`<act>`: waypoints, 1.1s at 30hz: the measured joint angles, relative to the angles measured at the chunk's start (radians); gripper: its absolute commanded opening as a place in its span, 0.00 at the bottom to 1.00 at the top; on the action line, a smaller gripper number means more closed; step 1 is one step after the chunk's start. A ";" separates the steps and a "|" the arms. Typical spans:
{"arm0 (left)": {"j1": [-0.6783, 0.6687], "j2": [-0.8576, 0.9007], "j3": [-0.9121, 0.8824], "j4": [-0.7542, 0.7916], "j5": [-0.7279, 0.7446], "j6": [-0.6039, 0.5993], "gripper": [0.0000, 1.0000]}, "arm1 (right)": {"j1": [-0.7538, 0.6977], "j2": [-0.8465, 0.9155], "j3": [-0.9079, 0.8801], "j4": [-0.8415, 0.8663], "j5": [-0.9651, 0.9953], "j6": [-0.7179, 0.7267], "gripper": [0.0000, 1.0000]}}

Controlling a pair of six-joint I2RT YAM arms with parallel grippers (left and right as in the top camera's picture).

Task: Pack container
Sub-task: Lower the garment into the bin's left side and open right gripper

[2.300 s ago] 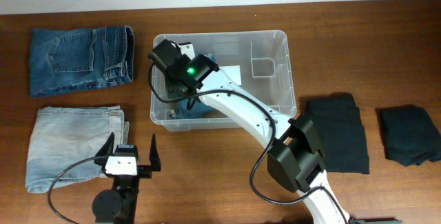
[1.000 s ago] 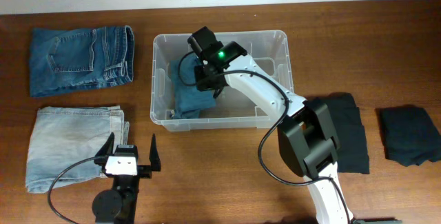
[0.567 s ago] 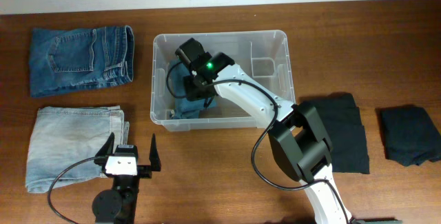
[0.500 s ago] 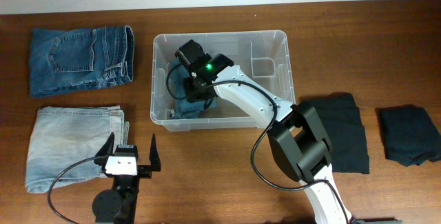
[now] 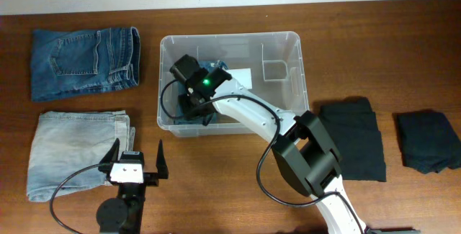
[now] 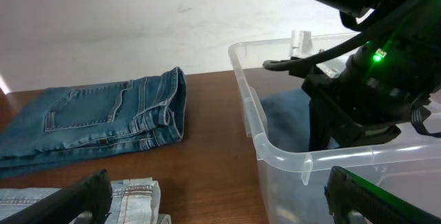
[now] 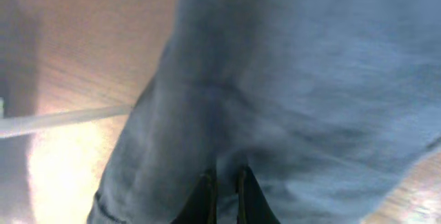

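R claw [image 7: 223, 186] pinched tight on blue jeans [image 7: 289, 79] inside the container [image 5: 230, 37], left end; container sits mid-tabletop [image 5: 374, 39]. L claw [image 5: 137, 153] hangs wide open, holding nothing.

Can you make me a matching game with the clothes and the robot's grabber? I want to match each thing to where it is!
Things:
1. dark blue jeans
2. pale jeans
3. black clothes
4. right end effector

Places:
A. down inside the container
B. on the table, on the right arm's side of the container
C. right beside the left end effector
D. at the back left of the table, away from both arms

Right pairs: 1-D, 2-C, 3-B, 4-A
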 measured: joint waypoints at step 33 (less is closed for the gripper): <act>0.000 0.000 0.000 0.000 0.000 0.000 0.99 | -0.121 0.134 0.160 0.109 0.083 -0.071 0.07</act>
